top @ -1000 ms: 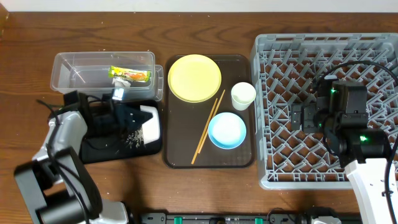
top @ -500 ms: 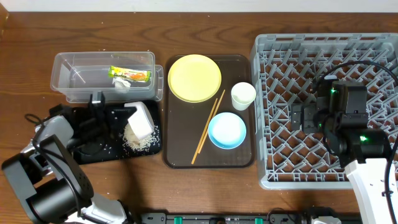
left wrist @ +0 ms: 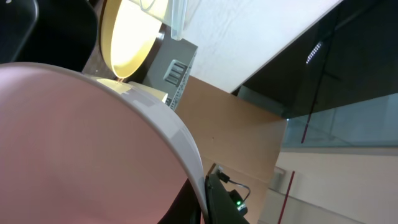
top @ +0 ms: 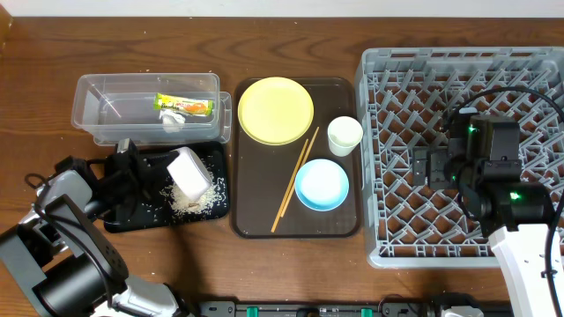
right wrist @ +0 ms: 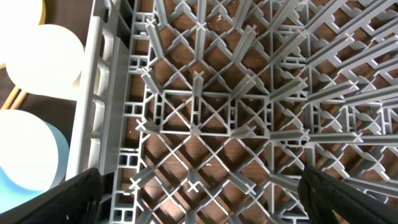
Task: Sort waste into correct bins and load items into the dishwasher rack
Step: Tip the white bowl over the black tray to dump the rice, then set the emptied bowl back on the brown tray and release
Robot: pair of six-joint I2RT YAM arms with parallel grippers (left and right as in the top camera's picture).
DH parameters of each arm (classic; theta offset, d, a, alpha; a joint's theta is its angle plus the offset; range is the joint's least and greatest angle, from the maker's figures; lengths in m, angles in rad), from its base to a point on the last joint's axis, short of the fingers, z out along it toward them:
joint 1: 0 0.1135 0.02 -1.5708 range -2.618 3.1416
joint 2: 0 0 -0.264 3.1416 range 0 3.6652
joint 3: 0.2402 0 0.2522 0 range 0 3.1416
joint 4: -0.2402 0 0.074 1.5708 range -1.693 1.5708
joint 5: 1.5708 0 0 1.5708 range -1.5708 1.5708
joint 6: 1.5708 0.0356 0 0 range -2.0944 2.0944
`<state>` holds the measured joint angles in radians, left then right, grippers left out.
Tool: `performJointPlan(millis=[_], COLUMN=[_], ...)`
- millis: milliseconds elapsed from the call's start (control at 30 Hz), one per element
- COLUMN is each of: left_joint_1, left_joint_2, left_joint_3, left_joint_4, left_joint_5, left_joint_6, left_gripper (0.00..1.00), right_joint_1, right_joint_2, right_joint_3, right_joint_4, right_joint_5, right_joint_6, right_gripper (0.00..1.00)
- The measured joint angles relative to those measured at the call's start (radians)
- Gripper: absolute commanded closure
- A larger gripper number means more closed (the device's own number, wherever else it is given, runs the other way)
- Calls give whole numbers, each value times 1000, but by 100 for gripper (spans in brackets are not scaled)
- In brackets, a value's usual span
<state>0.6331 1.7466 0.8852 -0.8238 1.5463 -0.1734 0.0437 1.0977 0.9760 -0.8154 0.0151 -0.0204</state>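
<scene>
Far left on the wooden surface [top: 35,62]: left hand [top: 163,169] reaching rightward over the black tray [top: 123,218], clamped shut on the white bowl [top: 189,172]. Bowl held tipped above the right half of that tray; whether touching it, impossible to tell. Below the bowl, a heap of rice scraps [top: 189,201] on the tray floor, with loose grains scattered to the left of the heap. In the left wrist view, the bowl's curved wall [left wrist: 74,143], pressed close to the lens.

Just beyond the black tray, on its far side: clear tub [top: 92,119], holding the green-and-orange wrapper [top: 183,105] and, touching its near edge, the crumpled tissue [top: 172,117].

Next to the right: brown tray [top: 251,220]. In its far left part, yellow plate [top: 275,110]. Slanting from beside the plate down toward the near edge, chopsticks [top: 295,180]. At the right side, small white cup [top: 345,135]; nearer, just right of the chopsticks, blue bowl [top: 322,185].

Far right: grey rack [top: 388,242], lattice floor and pegs bare. Above its middle, right hand [top: 419,165] pointing left, fingers [right wrist: 81,193] spread wide, gripping nothing.
</scene>
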Motion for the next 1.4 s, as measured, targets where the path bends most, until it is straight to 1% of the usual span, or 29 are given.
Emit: performJointPlan(millis=[233,433,533,667,767,833,933,1100,1233,1333,1400], left_joint_1=[0,0,-6,-58,-139,-206,-332,-595,-798,-941,-1013], left_joint_2=[0,0,0,-24,-92,-156,-253,-371,-383,-355,-324], left_joint_3=[0,-1,-1,-1,-1,0,13,45,50,50,50], left_joint_4=[14,146,153,154,157,160,179,288,317,317,320], left_joint_5=[0,0,0,-1,-32,-87,-211,-506,-754,-954,-1051], left_joint_6=[-12,-6,15,56,82,95,99,80,68,67,66], left_gripper=[94,94,94,94,94,94,94,94,94,94,94], right_joint_1=[0,0,0,0,0,0,0,0,0,0,0], right_joint_2=[0,0,0,0,0,0,0,0,0,0,0], right_joint_3=[0,0,0,0,0,0,0,1,1,1,1], right_joint_4=[-3,-4,-3,-3,-3,-3,-3,-3,-3,-3,-3], right_joint_5=[0,0,0,0,0,0,0,0,0,0,0], right_joint_6=[0,0,0,0,0,0,0,0,0,0,0], right_gripper=[1,1,1,1,1,1,1,1,1,1,1])
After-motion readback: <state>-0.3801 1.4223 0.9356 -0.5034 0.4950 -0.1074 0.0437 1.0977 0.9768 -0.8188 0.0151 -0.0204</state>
